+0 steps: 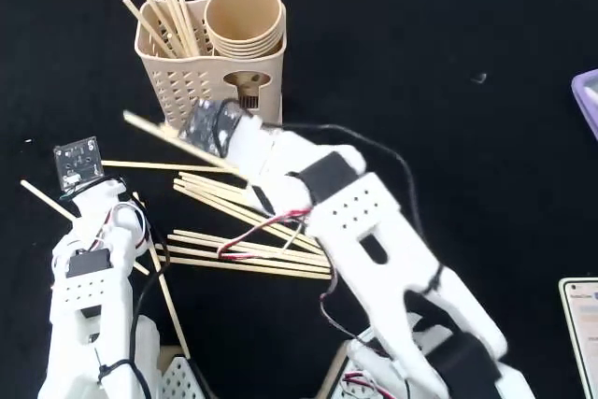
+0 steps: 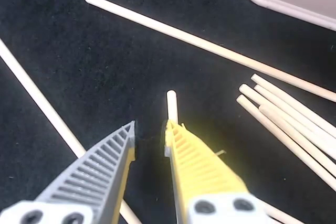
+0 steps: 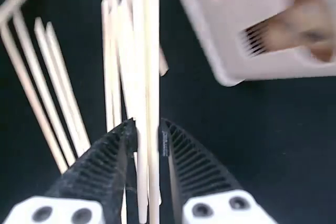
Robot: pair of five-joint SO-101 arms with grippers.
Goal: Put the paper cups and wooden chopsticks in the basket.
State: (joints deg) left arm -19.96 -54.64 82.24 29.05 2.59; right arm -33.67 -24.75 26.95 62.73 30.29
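My right gripper (image 3: 147, 132): clamped on a pair of chopsticks (image 3: 146, 51), beside the basket (image 1: 187, 81). My left gripper (image 2: 149, 135): narrowly parted, holding nothing. Stacked paper cups (image 1: 245, 16): in basket. Further loose sticks (image 1: 201, 247): on tabletop (image 1: 448, 91).

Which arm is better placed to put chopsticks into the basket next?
Right. The right pincer is shut on chopsticks beside the basket; the left pincer hangs open over a loose chopstick, farther from it.
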